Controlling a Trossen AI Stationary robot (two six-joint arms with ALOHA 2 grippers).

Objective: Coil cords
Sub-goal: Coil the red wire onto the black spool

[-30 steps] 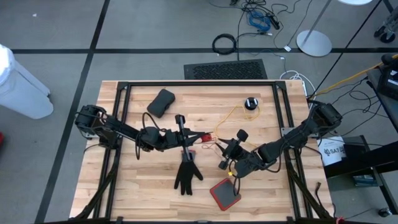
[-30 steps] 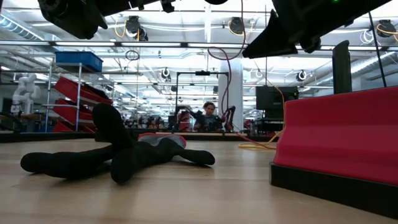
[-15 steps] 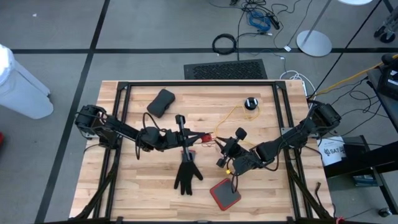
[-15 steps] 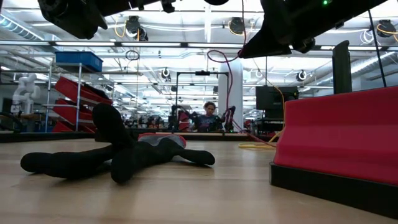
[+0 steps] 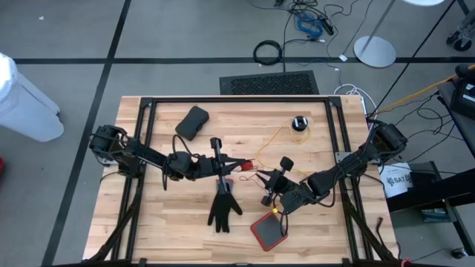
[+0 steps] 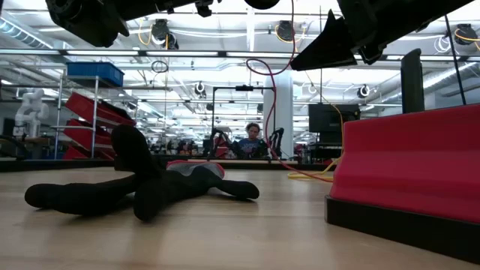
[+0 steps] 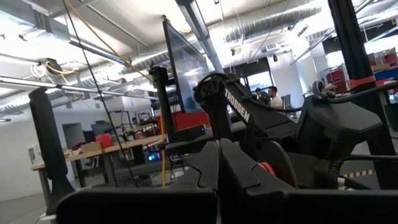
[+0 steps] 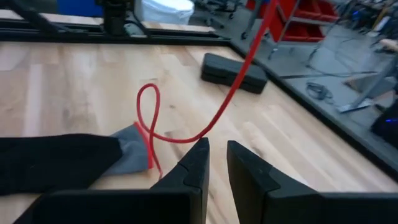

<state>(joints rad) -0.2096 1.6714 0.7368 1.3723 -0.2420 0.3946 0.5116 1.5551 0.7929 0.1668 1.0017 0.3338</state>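
At mid-surface [image 5: 178, 222] I clamp the red cord [image 8: 233, 87] end in the shut left hand [image 5: 239, 164]; right hand [image 5: 269, 194], fingers slightly apart, holds nothing visible. Next: form a loop.

Wooden table [image 5: 185, 222], black glove [image 5: 222, 206], red box [image 5: 267, 231], black case [image 5: 192, 122], black puck [image 5: 299, 123], yellow cord [image 5: 276, 136]

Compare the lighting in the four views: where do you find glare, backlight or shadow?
High view: even overhead light, only soft shadows on the table. Low view: bright ceiling lamps backlight everything, so the glove reads as a dark shape. Left wrist view: the shut left fingers loom dark against a glaring ceiling. Right wrist view: evenly lit wood, no glare on the cord.
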